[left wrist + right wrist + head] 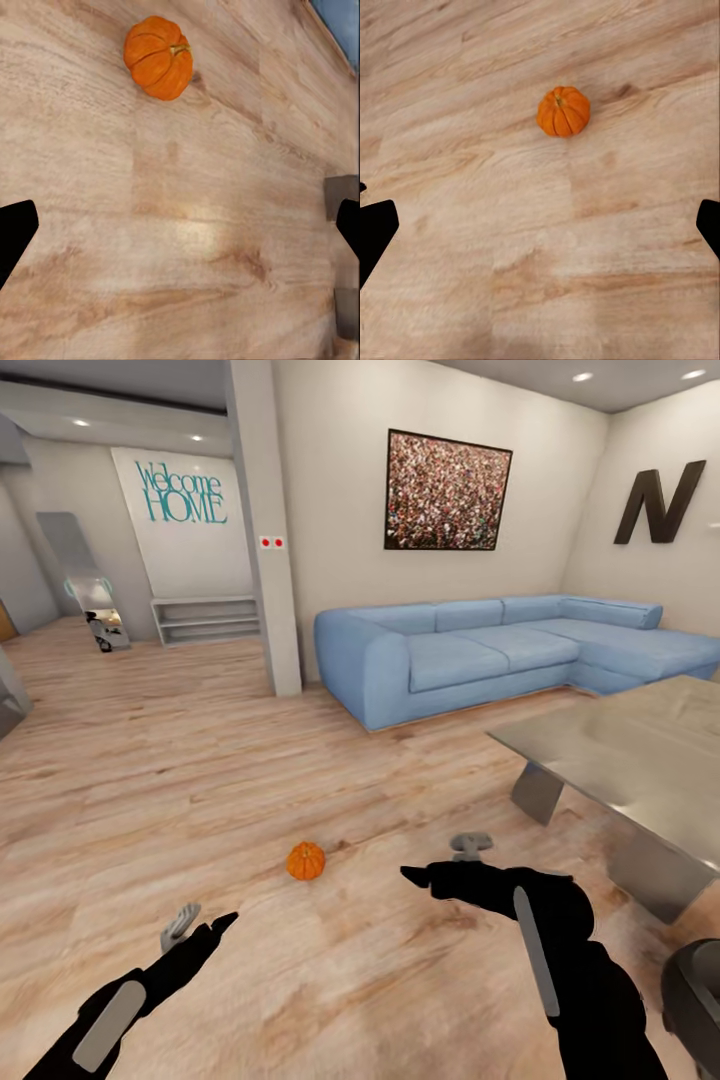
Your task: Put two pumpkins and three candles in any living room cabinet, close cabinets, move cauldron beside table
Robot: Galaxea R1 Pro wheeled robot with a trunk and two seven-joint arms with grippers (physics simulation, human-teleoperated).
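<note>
Lowest in the head view, two black arms over the wooden floor (150, 780), each ending in a tool. Left tool (195, 928) with fingers spread apart, nothing between them, hanging above bare boards; in its own wrist view, dark fingertips (15, 236) at the two sides of the picture, wide apart and empty. Right tool (440, 865) likewise open and holding nothing, pointing across the floor; right wrist view with black fingertips (375, 232) at either side and only planks between. Just ahead of both tools and between them, one pumpkin (306, 861), small, orange and ribbed, resting on the floor with short stem up, clear of both tools, touching neither. Same pumpkin (158, 57) seen from the left wrist camera, and again (563, 111) from the right wrist camera, ahead of the open fingers. To the right, a grey glossy worktop (620, 760) on slanted legs, near the right arm. Beyond it, a blue corner sofa (480, 655) against the far wall, under a framed picture (447, 491). Further right on the wall, a large dark letter N (658, 502). At far left, a white pillar (262, 530), a low shelf unit (205, 620) and teal "Welcome HOME" lettering (183, 491).
</note>
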